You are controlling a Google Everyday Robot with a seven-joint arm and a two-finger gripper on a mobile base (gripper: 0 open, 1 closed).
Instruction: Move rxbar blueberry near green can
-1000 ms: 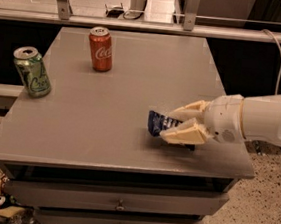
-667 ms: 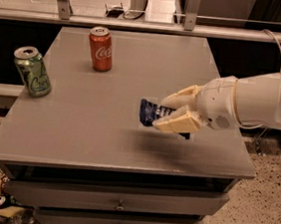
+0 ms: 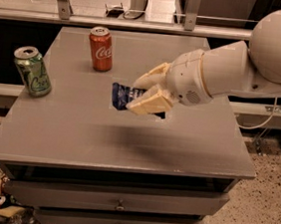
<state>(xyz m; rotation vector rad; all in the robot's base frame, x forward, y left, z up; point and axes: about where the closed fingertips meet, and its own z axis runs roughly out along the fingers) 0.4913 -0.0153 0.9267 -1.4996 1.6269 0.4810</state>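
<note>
My gripper (image 3: 143, 93) is over the middle of the grey table (image 3: 77, 137), shut on the rxbar blueberry (image 3: 120, 96), a dark blue wrapper whose left end sticks out from between the cream fingers (image 3: 149, 104). The bar is held above the tabletop; its shadow falls below. The green can (image 3: 32, 71) stands upright near the table's left edge, well to the left of the bar.
A red cola can (image 3: 101, 49) stands upright at the back of the table, just up and left of the gripper. The white arm (image 3: 235, 64) reaches in from the right. Drawers (image 3: 118, 202) sit under the tabletop. A rail (image 3: 139, 25) runs behind the table.
The gripper has carried the blue bar leftward and lifted it, from the table's right front part to its middle. Both cans have not moved.
</note>
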